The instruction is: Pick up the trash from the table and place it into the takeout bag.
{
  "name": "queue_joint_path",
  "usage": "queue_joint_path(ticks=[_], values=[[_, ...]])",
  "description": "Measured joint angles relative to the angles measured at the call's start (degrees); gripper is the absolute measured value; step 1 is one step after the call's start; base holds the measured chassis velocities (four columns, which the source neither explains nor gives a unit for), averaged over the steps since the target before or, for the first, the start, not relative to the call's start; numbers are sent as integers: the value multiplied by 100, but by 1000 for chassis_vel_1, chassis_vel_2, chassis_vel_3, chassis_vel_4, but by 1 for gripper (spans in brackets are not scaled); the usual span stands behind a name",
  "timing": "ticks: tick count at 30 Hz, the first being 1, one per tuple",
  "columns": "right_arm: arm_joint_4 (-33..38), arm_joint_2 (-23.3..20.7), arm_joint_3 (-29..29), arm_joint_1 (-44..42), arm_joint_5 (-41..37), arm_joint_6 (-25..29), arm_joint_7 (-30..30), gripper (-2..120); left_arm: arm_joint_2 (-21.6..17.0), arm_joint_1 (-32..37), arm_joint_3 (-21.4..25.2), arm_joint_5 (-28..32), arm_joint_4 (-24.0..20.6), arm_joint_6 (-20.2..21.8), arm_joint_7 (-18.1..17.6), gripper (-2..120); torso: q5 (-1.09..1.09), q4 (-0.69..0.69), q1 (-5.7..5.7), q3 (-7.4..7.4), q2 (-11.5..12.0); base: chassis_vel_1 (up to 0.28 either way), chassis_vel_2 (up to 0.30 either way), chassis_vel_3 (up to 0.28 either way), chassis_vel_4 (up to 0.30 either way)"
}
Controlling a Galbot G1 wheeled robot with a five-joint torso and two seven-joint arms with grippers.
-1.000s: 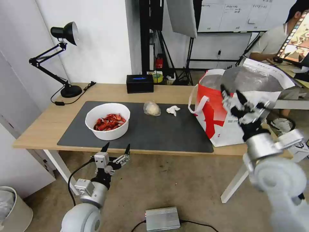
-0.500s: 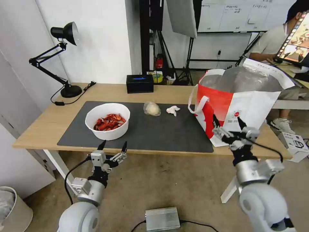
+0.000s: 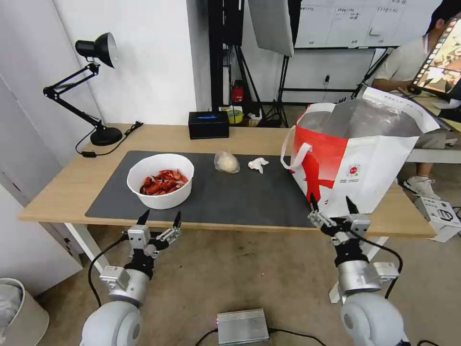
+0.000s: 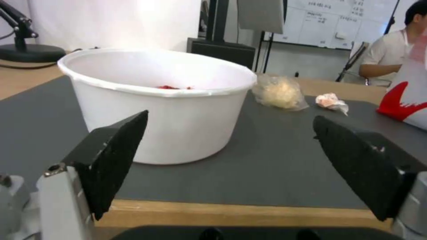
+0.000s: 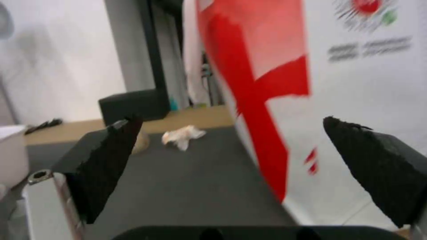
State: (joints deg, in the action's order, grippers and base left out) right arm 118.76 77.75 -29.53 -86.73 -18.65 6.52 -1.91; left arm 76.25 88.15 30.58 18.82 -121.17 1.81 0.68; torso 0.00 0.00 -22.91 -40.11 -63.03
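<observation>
Left gripper (image 3: 160,217) hangs just off the table's near edge, fingers spread wide, nothing between them; in the left wrist view its pads (image 4: 111,156) frame the white bowl (image 4: 160,100). Right gripper (image 3: 329,203) sits low at the near edge too, in front of the takeout bag (image 3: 355,158), also spread & empty. Bowl w/ red crayfish shells (image 3: 163,181) stands on the grey mat (image 3: 240,197), left part, just beyond the left gripper. Small clear bag w/ pale lump (image 3: 226,162) & crumpled tissue (image 3: 258,164) lie near each other mid-mat, toward the far edge, apart from both grippers. Takeout bag stands upright, open, foil lining showing, on the right end of the table (image 3: 72,182), overlapping the mat's right edge. Black tissue box (image 3: 208,124) sits at the table's far edge.
</observation>
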Motion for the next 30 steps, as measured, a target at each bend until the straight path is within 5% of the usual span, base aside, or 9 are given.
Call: queue_joint_path(ticks=[30], values=[[-312,122,698,132,212,-37,-54,100,50,65,73,137,49,-73,87,100,0,0,0,0,0,0,0,0,0]])
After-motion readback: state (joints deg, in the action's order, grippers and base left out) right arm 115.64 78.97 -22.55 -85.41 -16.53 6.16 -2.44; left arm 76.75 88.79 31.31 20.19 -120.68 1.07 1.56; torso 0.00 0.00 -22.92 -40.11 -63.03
